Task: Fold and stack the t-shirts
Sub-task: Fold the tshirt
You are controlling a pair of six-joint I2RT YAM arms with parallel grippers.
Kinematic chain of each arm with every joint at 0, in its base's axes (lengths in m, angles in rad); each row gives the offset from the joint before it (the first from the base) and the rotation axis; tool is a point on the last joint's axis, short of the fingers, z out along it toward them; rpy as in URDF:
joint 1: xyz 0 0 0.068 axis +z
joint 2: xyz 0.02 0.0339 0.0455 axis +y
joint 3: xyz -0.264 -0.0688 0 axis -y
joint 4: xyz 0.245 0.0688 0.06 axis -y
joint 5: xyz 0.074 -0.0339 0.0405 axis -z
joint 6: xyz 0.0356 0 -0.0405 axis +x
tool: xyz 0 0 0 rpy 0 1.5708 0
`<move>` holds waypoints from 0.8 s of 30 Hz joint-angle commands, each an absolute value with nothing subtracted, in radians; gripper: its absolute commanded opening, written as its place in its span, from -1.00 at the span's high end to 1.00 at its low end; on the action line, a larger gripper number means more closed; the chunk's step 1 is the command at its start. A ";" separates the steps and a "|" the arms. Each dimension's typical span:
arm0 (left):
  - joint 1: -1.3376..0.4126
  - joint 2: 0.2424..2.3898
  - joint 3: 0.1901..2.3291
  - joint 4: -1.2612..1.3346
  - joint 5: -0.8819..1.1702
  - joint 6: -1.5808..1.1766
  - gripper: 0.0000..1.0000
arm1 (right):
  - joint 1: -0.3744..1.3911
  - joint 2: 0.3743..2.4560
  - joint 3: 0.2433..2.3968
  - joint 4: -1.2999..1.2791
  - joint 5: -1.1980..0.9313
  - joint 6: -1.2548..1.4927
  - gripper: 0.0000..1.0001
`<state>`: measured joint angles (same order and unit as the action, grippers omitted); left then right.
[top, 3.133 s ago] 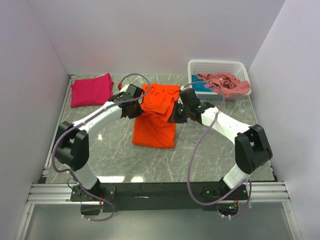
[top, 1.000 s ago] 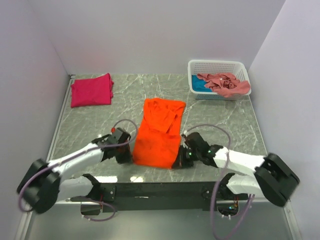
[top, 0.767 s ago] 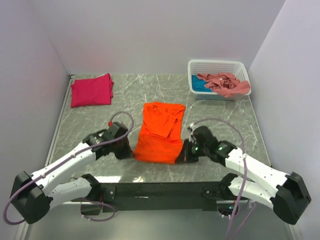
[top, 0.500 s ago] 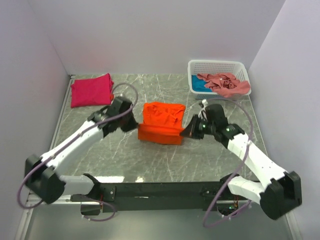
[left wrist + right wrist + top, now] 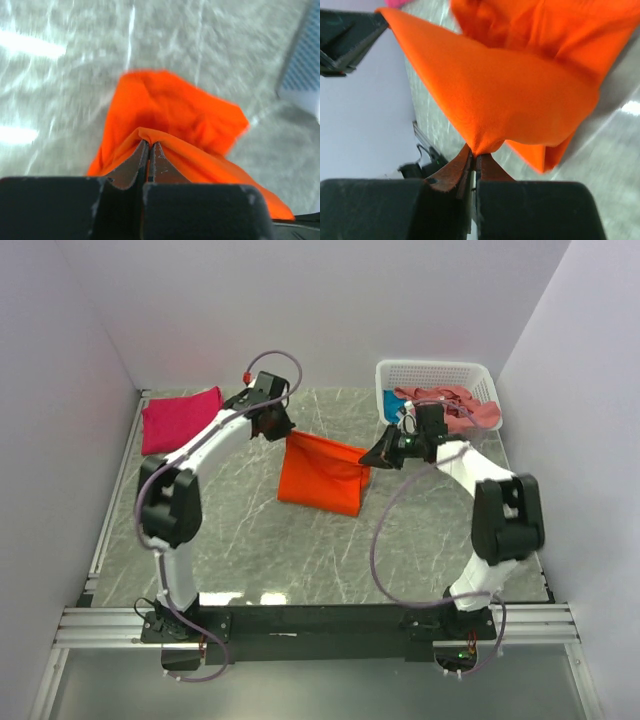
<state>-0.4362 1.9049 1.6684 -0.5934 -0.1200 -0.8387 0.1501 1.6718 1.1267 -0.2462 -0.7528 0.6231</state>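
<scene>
The bright orange t-shirt [image 5: 322, 475] hangs folded between both grippers above the table's far middle. My left gripper [image 5: 283, 432] is shut on its left top corner; in the left wrist view the cloth [image 5: 170, 120] drapes over the shut gripper [image 5: 149, 144]. My right gripper [image 5: 372, 457] is shut on its right top corner; in the right wrist view the shirt [image 5: 510, 85] hangs from the shut gripper [image 5: 475, 155]. The magenta-red t-shirt [image 5: 182, 419] lies folded at the far left. The salmon-pink t-shirt [image 5: 450, 407] and the teal-blue one [image 5: 396, 407] lie in the basket.
The white lattice basket [image 5: 435, 374] stands at the far right corner. White walls close the table on the left, back and right. The marble tabletop [image 5: 300, 550] stretches in front of the hanging shirt.
Both grippers have carried the orange shirt's near edge up and away toward the far side, folding it over; the shirt still hangs lifted between them.
</scene>
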 commanded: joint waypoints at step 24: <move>-0.370 2.072 1.692 -0.505 0.024 -0.627 -0.99 | 0.294 1.755 1.316 -0.337 -0.462 0.459 -0.68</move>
